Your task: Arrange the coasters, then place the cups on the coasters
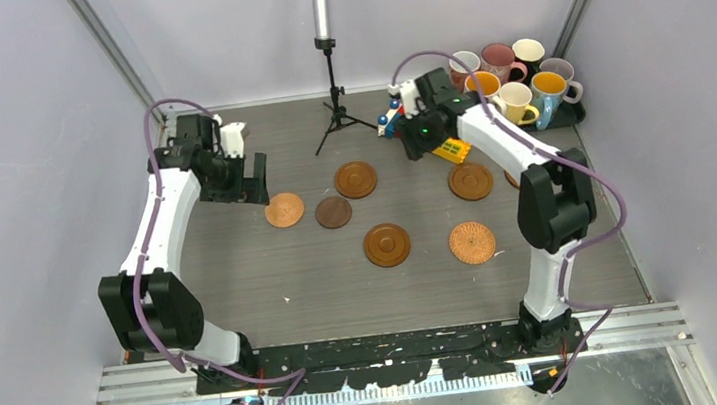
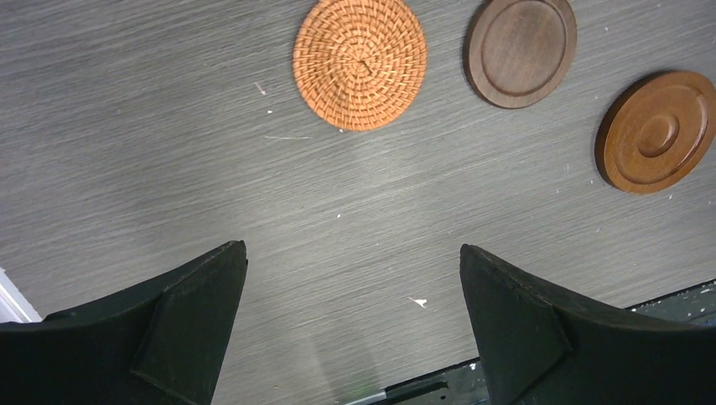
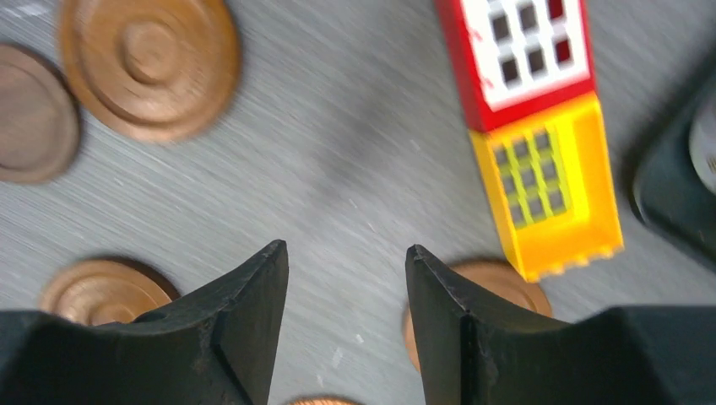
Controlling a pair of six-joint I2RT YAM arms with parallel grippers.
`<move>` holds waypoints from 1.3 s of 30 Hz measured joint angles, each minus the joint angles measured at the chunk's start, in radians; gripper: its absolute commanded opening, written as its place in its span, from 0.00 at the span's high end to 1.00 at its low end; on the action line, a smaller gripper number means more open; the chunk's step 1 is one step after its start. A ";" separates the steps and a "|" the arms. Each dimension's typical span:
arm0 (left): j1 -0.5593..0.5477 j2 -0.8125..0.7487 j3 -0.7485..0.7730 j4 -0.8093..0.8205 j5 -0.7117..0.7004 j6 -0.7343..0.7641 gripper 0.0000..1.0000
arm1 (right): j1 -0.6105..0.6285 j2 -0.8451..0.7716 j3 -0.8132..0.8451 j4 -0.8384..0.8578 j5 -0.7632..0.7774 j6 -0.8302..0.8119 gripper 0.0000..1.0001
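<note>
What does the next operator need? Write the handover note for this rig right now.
Left gripper: open, empty, above bare table near a woven coaster.
Right gripper: open, empty, beside the toy block.
Coasters: scattered mid-table, one partly hidden behind the right arm.
Cups: all bunched on the black tray, back right.
Done: no cup placed yet. Left: arrange coasters, move every cup.

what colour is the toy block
The toy block is red and yellow; right wrist view shows it best.
</note>
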 measured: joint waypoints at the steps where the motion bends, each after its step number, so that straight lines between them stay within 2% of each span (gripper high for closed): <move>1: 0.015 -0.008 -0.003 0.001 0.000 -0.005 0.00 | 0.020 0.018 0.022 0.010 -0.006 0.009 0.40; 6: 0.041 -0.058 -0.029 0.002 0.002 -0.011 0.00 | 0.119 0.157 0.142 0.062 -0.014 0.047 0.38; 13: 0.044 -0.142 -0.105 0.003 0.007 0.020 0.00 | 0.186 0.334 0.239 0.087 0.000 0.090 0.35; 22: 0.044 -0.197 -0.136 -0.001 0.019 0.079 0.00 | 0.224 0.420 0.307 0.103 0.036 0.120 0.30; 27: 0.044 -0.197 -0.138 0.000 0.035 0.107 0.00 | 0.240 0.446 0.329 0.120 0.067 0.119 0.30; 31: 0.044 -0.197 -0.138 0.000 0.056 0.135 0.00 | 0.249 0.468 0.338 0.126 0.078 0.119 0.35; 36: 0.044 -0.195 -0.138 0.001 0.076 0.161 0.00 | 0.252 0.468 0.331 0.135 0.082 0.119 0.48; 39: 0.044 -0.186 -0.138 0.006 0.084 0.176 0.00 | 0.252 0.449 0.296 0.160 0.101 0.117 0.50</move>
